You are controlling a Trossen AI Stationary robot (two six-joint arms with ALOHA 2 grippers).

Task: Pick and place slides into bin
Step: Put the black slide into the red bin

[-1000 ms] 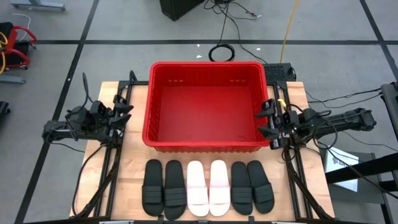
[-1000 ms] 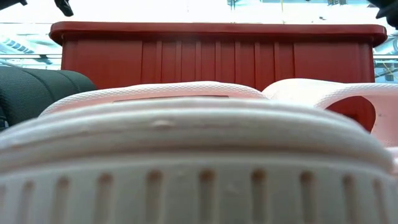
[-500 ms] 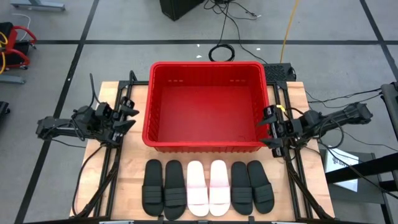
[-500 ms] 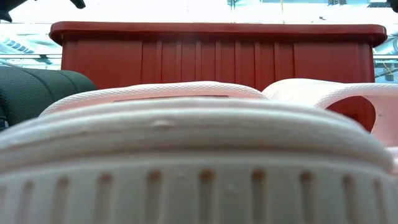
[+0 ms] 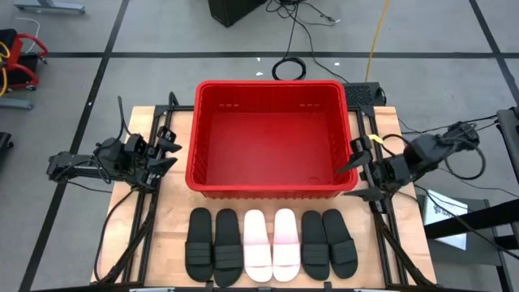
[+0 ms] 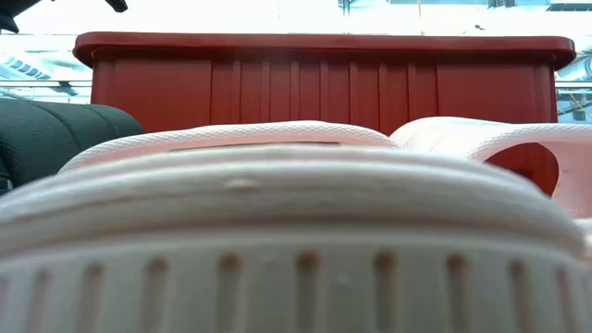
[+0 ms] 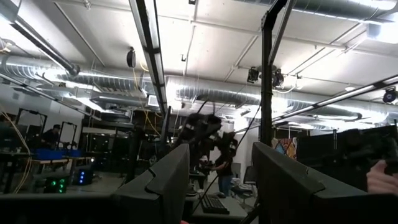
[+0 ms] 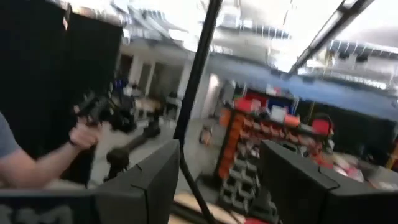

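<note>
Wooden table point(image 5: 170, 223), slides point(image 5: 272, 243) well apart from both open grippers

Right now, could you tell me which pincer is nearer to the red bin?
The right pincer: it hovers open at the bin's right wall. The left pincer, also open, sits slightly off its left wall.

The right claw point(image 5: 358, 177) has swung toward the slides, still beside the bin point(image 5: 272, 188).

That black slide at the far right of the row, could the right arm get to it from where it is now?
Probably yes. The right end effector hangs open beside the bin, and the rightmost black slide lies uncovered on the table with nothing between them.
</note>
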